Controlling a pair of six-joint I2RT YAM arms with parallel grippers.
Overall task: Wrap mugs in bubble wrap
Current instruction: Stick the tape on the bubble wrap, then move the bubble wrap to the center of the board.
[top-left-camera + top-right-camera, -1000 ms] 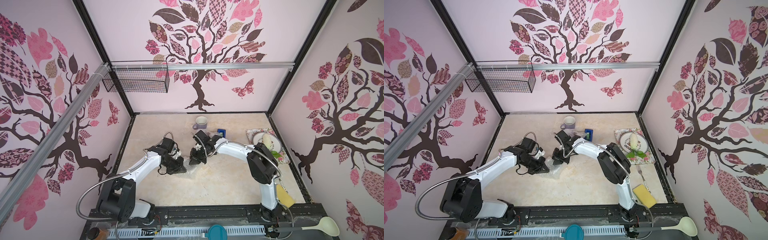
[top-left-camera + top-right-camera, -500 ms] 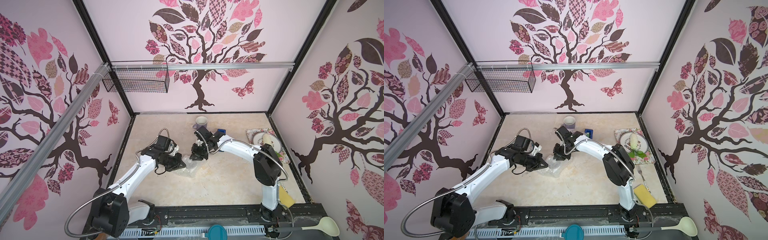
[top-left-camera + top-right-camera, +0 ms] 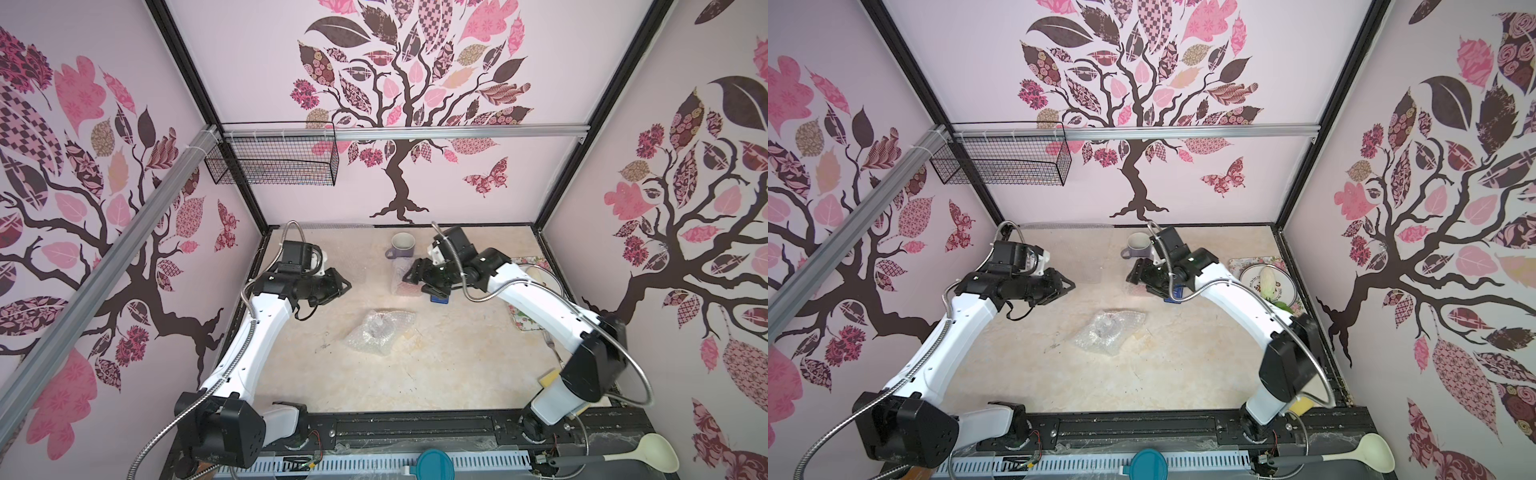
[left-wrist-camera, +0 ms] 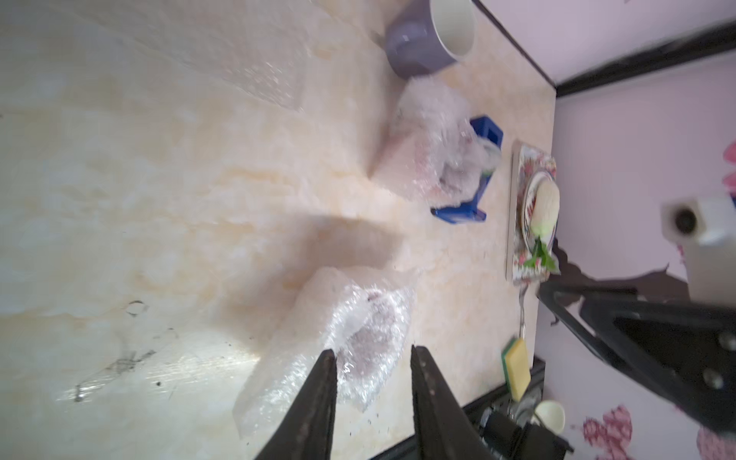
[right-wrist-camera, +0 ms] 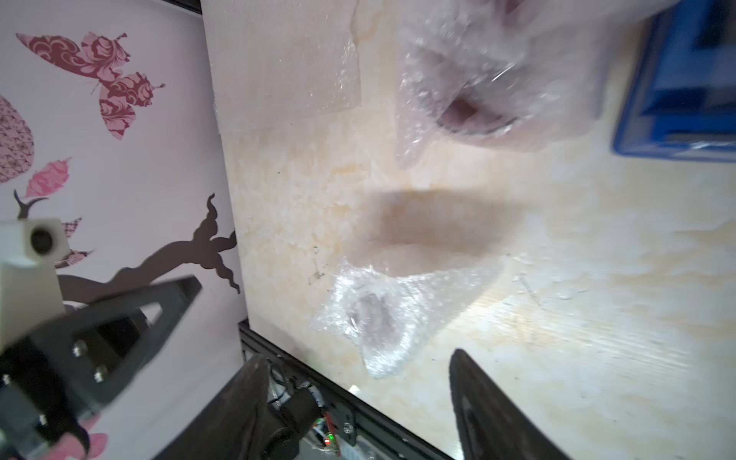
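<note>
Left gripper (image 3: 347, 284) and right gripper (image 3: 415, 278) hang open and empty over the counter's (image 3: 457, 365) far half. A wrapped mug (image 3: 380, 332) lies mid-counter, its long axis slanting near-left to far-right. Best to lift clear without snagging loose wrap, then bring the lavender mug (image 3: 402, 246), upright by the far edge with its handle leftward, onto the flat bubble wrap sheet (image 5: 302, 59)

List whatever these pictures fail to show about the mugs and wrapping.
- Central bundle: the bubble wrap clouds its contents in every view; what it holds is unclear.
- Second bundle: blurred and cut by the right wrist view's edge; partly behind the right end effector in both top views.
- Blue tape dispenser: largely behind that bundle in the left wrist view.
</note>
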